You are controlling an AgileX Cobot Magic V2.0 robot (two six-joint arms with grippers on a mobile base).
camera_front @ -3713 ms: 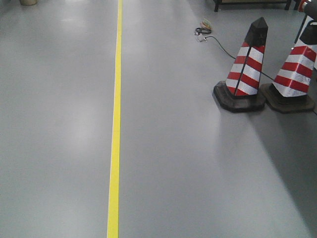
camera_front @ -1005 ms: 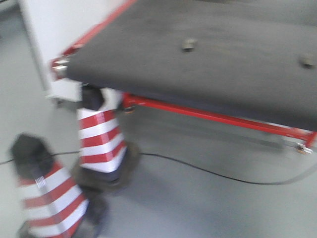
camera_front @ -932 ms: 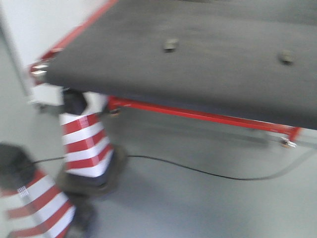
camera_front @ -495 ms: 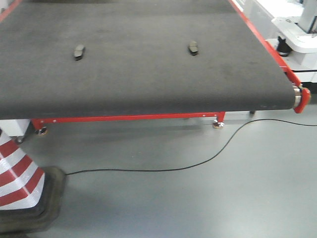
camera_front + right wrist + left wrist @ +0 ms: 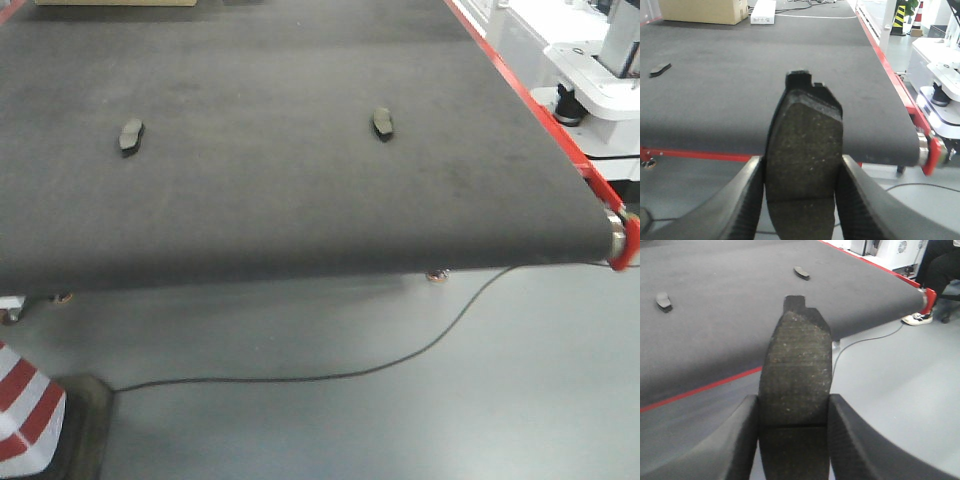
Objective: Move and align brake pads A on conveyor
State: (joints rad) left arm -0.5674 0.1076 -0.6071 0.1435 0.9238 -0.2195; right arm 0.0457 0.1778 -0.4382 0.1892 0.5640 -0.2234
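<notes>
The conveyor (image 5: 300, 200) is a wide dark belt with a red edge strip on its right. Two brake pads lie flat on it, one at the left (image 5: 131, 135) and one at the right (image 5: 382, 123). My left gripper (image 5: 794, 407) is shut on a third brake pad (image 5: 796, 360), held upright over the floor in front of the belt's near edge. My right gripper (image 5: 802, 172) is shut on a fourth brake pad (image 5: 805, 145), also short of the belt. The left wrist view shows the two lying pads, one near (image 5: 662, 301) and one far (image 5: 801, 273).
A black cable (image 5: 330, 375) runs across the grey floor under the belt's end. A striped cone (image 5: 30, 420) stands at the lower left. White machinery (image 5: 590, 70) is beside the red edge. A cardboard box (image 5: 705, 10) sits at the far end of the belt. A person's shoe (image 5: 917, 318) is at the right.
The front view has swung from open floor and cones round to the conveyor. In the last half second the belt has come closer and the cone has slid toward the lower left corner.
</notes>
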